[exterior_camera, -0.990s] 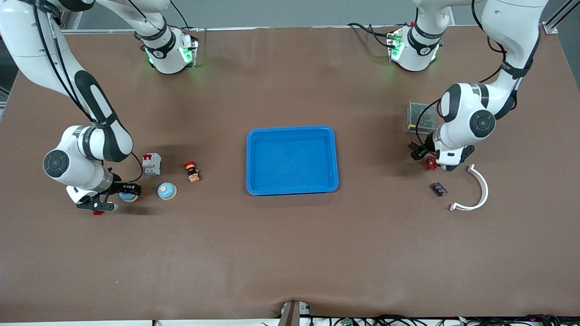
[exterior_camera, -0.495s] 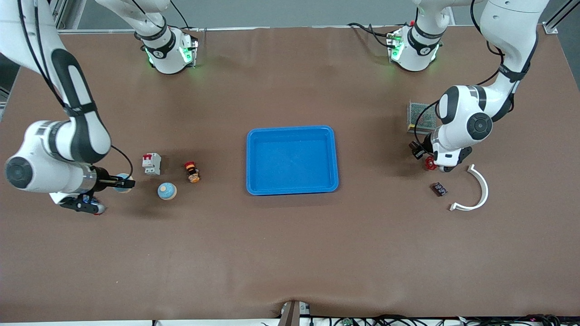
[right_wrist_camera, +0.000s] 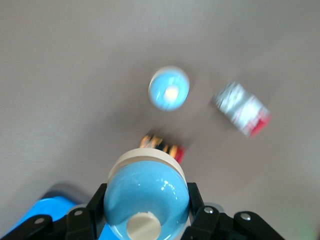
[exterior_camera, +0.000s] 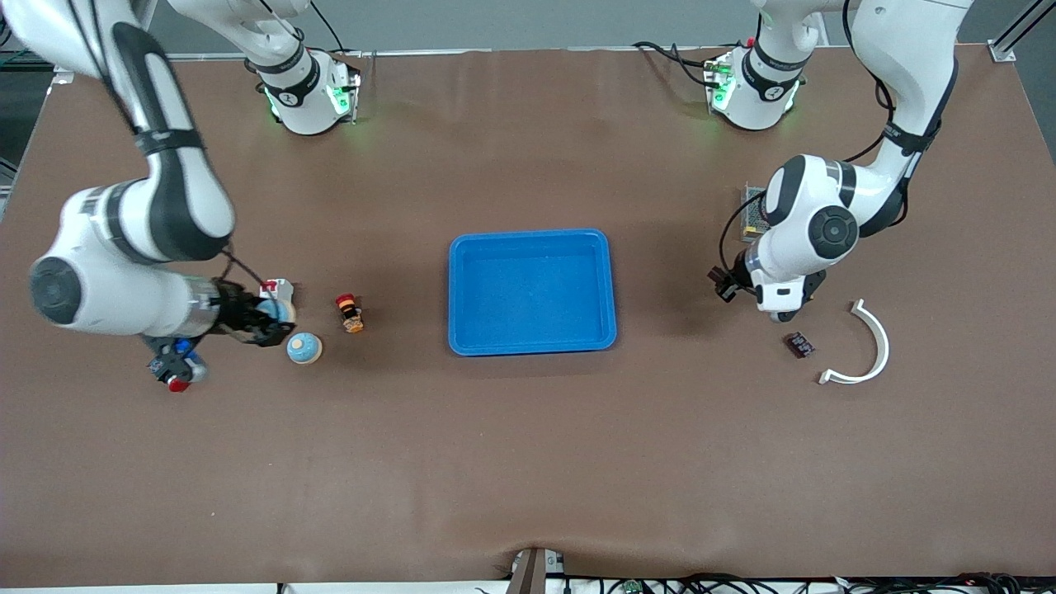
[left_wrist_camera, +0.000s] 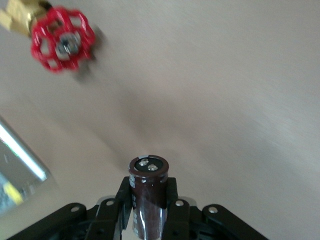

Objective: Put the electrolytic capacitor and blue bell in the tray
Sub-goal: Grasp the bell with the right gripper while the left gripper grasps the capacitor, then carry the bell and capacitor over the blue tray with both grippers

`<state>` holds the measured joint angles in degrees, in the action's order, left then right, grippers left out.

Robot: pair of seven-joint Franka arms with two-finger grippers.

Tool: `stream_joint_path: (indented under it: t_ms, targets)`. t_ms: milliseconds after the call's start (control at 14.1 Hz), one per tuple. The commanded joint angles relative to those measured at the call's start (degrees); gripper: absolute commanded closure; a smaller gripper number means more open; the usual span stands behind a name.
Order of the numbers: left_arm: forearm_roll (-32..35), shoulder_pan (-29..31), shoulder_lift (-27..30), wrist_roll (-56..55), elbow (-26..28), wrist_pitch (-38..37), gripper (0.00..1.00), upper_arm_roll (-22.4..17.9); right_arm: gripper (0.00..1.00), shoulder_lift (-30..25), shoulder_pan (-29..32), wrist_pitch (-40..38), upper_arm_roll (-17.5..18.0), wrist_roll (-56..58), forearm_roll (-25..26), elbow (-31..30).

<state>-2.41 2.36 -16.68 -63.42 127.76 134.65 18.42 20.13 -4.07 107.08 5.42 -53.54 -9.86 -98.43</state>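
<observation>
My left gripper [exterior_camera: 727, 283] hangs over the table between the blue tray [exterior_camera: 528, 237] and the mesh box, shut on the electrolytic capacitor [left_wrist_camera: 148, 192], a dark brown cylinder that stands up between the fingers [left_wrist_camera: 171, 192]. My right gripper [exterior_camera: 266, 319] is shut on a blue bell [right_wrist_camera: 146, 200], a glossy blue dome with a cream base, and holds it above the table at the right arm's end. A second blue bell [exterior_camera: 304, 348] sits on the table just beside it. The tray has nothing in it.
A white and red breaker [exterior_camera: 278, 287] and a red-orange push button [exterior_camera: 351, 313] lie near the right gripper. At the left arm's end are a metal mesh box [exterior_camera: 752, 210], a red valve [left_wrist_camera: 62, 39], a small dark chip [exterior_camera: 800, 345] and a white curved piece [exterior_camera: 876, 346].
The right gripper has risen with its blue bell and swung toward the tray. The left gripper has shut on the capacitor, lifted it and moved away from the red valve toward the tray.
</observation>
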Motion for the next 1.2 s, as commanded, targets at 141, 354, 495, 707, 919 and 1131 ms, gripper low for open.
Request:
stream_joint_path:
  t_ms: [141, 354, 495, 707, 919, 1131]
  targets:
    - [-0.7, -6.6, -0.5, -13.2, -5.9, -4.5, 1.0, 2.6, 1.0, -0.7, -11.6, 7.6, -0.7, -28.8, -0.7, -2.3]
    - [-0.2, -12.5, -2.6, -17.0, -8.7, -4.6, 1.0, 2.5, 1.0, 2.1, -18.2, 15.4, -0.7, -40.9, -0.1, -3.3]
    - [-0.2, -15.5, -3.9, -19.4, -10.7, -4.6, 1.0, 2.5, 1.0, 4.0, -20.5, 18.4, -0.8, -44.7, 0.1, -3.3]
    - [-0.1, -19.8, -8.6, -27.0, -16.1, -4.6, 1.0, 2.4, 1.0, 7.5, -24.6, 22.5, -1.0, -49.7, 0.3, -3.4]
    - [0.1, -22.8, -11.5, -28.0, -18.4, -4.6, 1.0, 2.2, 1.0, 11.0, -27.2, 27.8, -1.1, -58.0, 4.3, -3.2]
    - [1.3, -23.4, -13.8, -29.0, -18.9, -4.1, 1.0, 2.3, 1.0, 14.5, -27.0, 30.8, -1.2, -59.4, 6.0, -2.0]
